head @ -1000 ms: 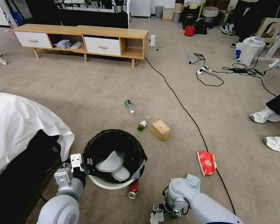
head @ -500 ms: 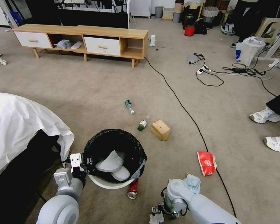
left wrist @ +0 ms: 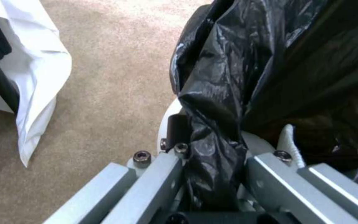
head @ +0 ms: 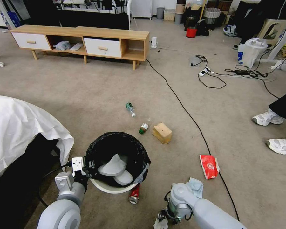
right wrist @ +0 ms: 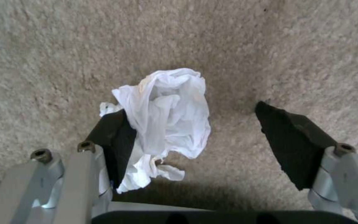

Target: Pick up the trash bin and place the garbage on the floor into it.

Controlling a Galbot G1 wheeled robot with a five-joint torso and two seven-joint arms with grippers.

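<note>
1. The left end effector [head: 89,166] is clamping the bin's [head: 117,159] rim at the bin's 9 o'clock side; in the left wrist view its fingers [left wrist: 162,174] are pinching the bag [left wrist: 270,77] folded over the rim.
2. The bin is standing on the floor [head: 101,95], with pale flat pieces lying inside it.
3. The right end effector [right wrist: 191,137] is down at the floor around the white tissue [right wrist: 166,121], jaws closing, one finger touching the tissue.
4. The can [head: 134,194] is lying against the bin at 5 o'clock.
5. The blue tissue [head: 196,186] and packet [head: 209,166] are lying toward 3 o'clock of the bin.
6. The box [head: 162,133] and two bottles [head: 143,128] [head: 130,109] are lying toward 1 o'clock, beyond the bin.
</note>
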